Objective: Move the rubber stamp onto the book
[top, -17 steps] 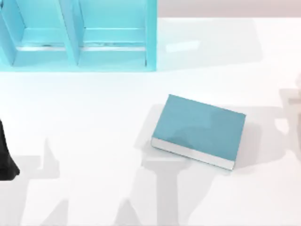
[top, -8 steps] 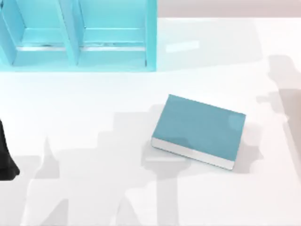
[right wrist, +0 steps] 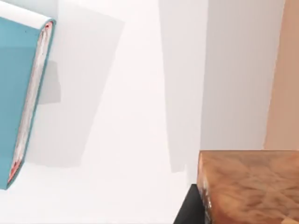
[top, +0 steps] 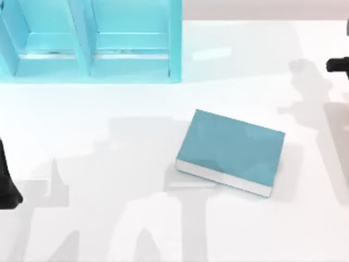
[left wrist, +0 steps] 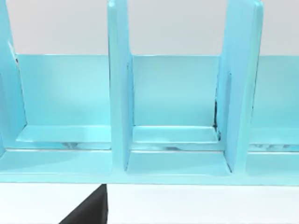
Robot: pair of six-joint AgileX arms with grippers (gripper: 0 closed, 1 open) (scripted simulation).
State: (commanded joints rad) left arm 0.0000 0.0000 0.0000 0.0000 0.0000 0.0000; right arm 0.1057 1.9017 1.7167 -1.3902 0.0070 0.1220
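Lying flat on the white surface (top: 109, 164), the teal book (top: 232, 150) sat right of centre, near the turquoise shelf unit (top: 90, 41). An orange-brown block (right wrist: 250, 186), possibly the rubber stamp, showed at the right wrist; the jaws held it. The left arm (top: 6, 180) was at the left edge.

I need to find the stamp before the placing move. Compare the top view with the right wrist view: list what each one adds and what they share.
Top view adds: the turquoise shelf unit at the table's far left, the left arm at the left edge and the right arm at the right edge.
Right wrist view adds: what appears to be the rubber stamp, an amber-brown block close to the camera.
Shared: the teal-blue book, lying flat on the white table with nothing on its cover.
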